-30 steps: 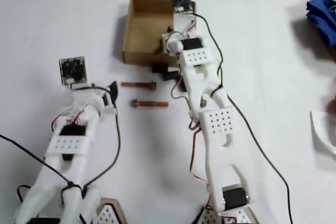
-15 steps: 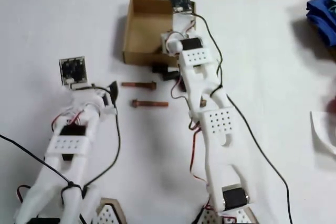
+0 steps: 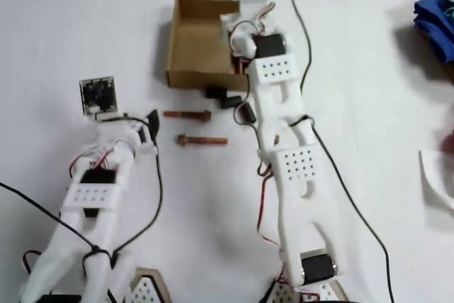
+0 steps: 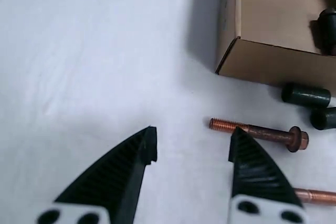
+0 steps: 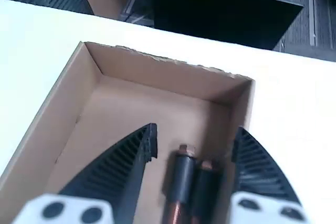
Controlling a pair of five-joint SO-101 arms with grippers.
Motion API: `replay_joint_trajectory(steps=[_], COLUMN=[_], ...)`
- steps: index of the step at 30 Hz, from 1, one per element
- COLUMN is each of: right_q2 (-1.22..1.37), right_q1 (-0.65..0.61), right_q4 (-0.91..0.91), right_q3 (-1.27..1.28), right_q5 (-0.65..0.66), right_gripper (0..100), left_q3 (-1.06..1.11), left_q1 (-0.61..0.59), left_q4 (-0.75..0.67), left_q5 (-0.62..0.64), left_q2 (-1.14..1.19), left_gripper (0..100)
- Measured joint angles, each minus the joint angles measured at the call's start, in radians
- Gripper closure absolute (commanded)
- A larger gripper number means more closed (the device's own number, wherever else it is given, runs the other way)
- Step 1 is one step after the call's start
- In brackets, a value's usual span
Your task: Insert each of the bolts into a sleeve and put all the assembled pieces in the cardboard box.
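Two copper bolts (image 3: 186, 113) (image 3: 202, 140) lie on the white table, in front of the cardboard box (image 3: 191, 37). Beside them three dark sleeves (image 3: 215, 92) (image 3: 230, 101) lie near the box's front wall. My left gripper (image 4: 193, 140) is open and empty, just short of the nearer bolt (image 4: 257, 132). My right gripper (image 5: 195, 137) hangs open over the box (image 5: 131, 108). Below it, two assembled pieces (image 5: 181, 182) (image 5: 203, 187) lie side by side on the box floor. The right arm (image 3: 273, 69) reaches over the box's right side.
A blue cloth (image 3: 434, 23) lies at the table's far right edge, and a white object (image 3: 436, 179) sits at the right. Open table stretches left of the box and around the left arm (image 3: 96, 189). Dark furniture stands beyond the table's far edge (image 5: 220, 9).
The right arm has moved away from the arms' bases toward the table's far edge, over the box. All three sleeves now lie uncovered. The left arm and the bolts have not moved.
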Motion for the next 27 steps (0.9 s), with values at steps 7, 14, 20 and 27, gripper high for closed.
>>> replay_joint_trajectory(steps=[7,14,20,27], right_q2=[-0.034,-0.150,-0.284,-0.488], right_q1=[0.006,0.026,0.031,-0.005], right_q4=[0.457,0.618,0.620,0.620], right_q3=[-0.092,-0.021,0.265,0.654], right_q5=[0.000,0.000,0.000,0.002], right_gripper=[77.6,77.7,86.8,87.9], left_q3=[0.000,0.000,0.000,0.000], left_q1=[0.000,0.002,0.002,0.002], left_q4=[0.000,0.000,0.000,0.000], left_q5=[0.000,0.000,0.000,0.000], left_q2=[0.000,0.000,0.000,0.000], left_gripper=[76,76,76,76])
